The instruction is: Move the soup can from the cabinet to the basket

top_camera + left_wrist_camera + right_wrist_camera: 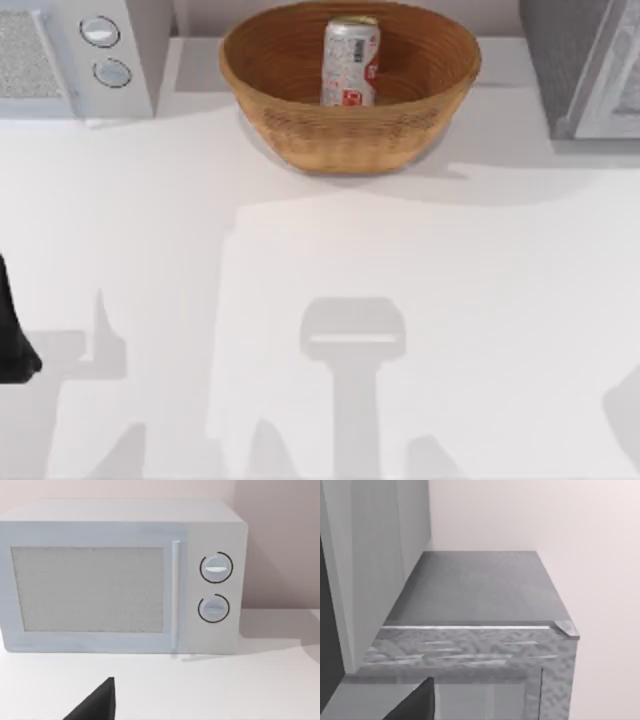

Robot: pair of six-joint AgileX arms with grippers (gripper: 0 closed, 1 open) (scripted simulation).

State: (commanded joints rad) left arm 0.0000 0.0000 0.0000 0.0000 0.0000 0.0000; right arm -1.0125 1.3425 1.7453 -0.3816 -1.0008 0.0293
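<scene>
The soup can (350,62), silver-white with red label patches, stands inside the brown wicker basket (300,130) at the back middle of the table. The dark grey speckled cabinet (570,60) with its pale door sits at the back right, and its top and front edge (480,590) lie close below the right wrist camera. A dark part of my right gripper (415,702) shows in front of the cabinet. My left arm (12,335) is at the table's left edge, far from the basket, and a dark tip of my left gripper (97,705) points toward the white appliance.
A white appliance with two round knobs (100,50) stands at the back left, seen face-on (120,580) in the left wrist view. The white tabletop (330,300) stretches in front of the basket, crossed by arm shadows. A pale wall rises behind everything.
</scene>
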